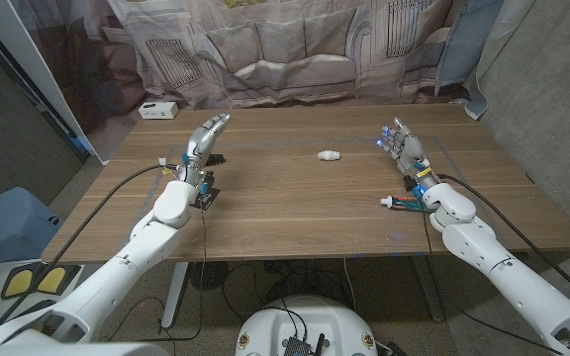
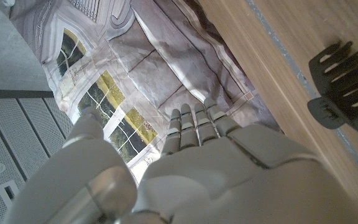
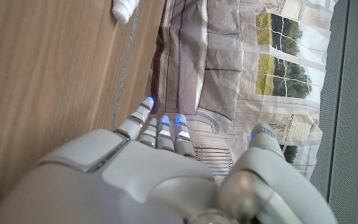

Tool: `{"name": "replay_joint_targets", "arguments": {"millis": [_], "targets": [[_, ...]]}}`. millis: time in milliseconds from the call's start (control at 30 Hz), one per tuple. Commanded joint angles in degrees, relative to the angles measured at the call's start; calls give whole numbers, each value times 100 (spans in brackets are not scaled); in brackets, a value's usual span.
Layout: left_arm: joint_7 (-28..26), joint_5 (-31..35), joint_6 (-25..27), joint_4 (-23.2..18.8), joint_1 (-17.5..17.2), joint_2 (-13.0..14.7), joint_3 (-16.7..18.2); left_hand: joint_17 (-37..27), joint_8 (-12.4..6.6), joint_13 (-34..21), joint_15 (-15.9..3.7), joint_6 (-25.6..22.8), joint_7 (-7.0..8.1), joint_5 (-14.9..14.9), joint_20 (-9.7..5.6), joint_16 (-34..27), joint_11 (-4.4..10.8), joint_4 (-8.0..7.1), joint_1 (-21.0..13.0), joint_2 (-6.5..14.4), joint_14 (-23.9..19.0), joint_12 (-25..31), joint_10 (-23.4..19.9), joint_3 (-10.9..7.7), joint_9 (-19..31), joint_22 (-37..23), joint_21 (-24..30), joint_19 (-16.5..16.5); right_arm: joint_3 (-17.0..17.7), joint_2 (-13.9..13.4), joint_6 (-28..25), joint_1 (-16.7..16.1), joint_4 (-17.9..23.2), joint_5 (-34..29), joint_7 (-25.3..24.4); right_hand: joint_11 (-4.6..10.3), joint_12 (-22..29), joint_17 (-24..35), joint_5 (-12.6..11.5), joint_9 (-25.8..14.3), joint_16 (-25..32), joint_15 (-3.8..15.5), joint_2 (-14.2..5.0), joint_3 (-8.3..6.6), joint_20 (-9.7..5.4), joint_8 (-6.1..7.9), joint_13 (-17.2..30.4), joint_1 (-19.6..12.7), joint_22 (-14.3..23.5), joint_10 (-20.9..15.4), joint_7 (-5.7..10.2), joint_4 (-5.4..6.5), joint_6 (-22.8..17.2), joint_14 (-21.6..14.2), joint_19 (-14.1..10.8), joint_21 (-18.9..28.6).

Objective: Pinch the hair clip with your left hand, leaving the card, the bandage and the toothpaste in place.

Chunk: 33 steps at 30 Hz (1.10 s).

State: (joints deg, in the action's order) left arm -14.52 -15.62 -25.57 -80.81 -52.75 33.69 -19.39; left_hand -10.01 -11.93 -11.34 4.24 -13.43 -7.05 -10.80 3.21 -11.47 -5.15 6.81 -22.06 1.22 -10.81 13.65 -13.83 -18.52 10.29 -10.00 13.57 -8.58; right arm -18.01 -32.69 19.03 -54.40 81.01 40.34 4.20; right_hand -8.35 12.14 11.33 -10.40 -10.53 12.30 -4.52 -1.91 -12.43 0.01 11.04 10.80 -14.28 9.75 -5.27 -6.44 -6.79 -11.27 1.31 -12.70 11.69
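Above the table (image 1: 295,203), both hands' fingers (image 1: 213,126) spread, hair clip (image 2: 340,84) untouched.

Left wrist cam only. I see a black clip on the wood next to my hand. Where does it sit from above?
Observer: In the head view the hair clip lies beside the left hand, on its inner side, level with the palm.
Operator: Anything mid-table?
Observer: A small white bandage, well apart from the clip.
Operator: Toothpaste?
Observer: The toothpaste lies on the far side from the clip, by the right wrist, behind the open right hand.
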Motion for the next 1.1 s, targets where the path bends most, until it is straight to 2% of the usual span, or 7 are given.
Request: {"name": "replay_joint_targets", "arguments": {"millis": [33,300,700,1100], "targets": [[-592,562,427,-209,-89,269,143,-14,-21,-11,-1,-69,15,20,11,-34,27,67,-124,44,-57,52,-64,-36,9,-26,3,-63,-39,80,58,-154,217,-125,-284,-4,9,30,-10,-9,21,-20,-20,-27,-7,23,12,-52,7,-47,-19,-23,-48,-41,-67,-11],[-987,972,979,-531,-145,503,223,-11,-26,-12,-39,-144,44,29,10,-33,48,128,-237,84,-130,62,-135,-91,9,-27,-11,-94,-60,39,34,-190,284,-194,-337,-10,0,31,-7,-9,15,-37,-20,-22,3,18,13,-51,7,-46,-20,-27,-47,-44,-65,-18],[-1384,1494,1257,-662,-80,638,194,-8,-17,-12,-55,-183,72,38,-4,-23,65,171,-319,101,-175,63,-181,-127,10,-27,-32,-98,-36,-40,-85,-259,411,-183,-417,-16,-6,34,-5,-9,8,-38,-22,-18,14,15,14,-51,7,-52,-24,-29,-47,-42,-59,-27],[-1613,1927,1839,-863,-31,813,133,-7,-10,-12,-71,-230,70,47,-20,-13,64,198,-377,100,-216,57,-210,-148,11,-28,-42,-128,-21,-110,-127,-311,502,-253,-508,1,-18,35,-5,-9,0,-43,-27,-15,19,9,14,-53,7,-43,-27,-34,-42,-39,-57,-33]]}}
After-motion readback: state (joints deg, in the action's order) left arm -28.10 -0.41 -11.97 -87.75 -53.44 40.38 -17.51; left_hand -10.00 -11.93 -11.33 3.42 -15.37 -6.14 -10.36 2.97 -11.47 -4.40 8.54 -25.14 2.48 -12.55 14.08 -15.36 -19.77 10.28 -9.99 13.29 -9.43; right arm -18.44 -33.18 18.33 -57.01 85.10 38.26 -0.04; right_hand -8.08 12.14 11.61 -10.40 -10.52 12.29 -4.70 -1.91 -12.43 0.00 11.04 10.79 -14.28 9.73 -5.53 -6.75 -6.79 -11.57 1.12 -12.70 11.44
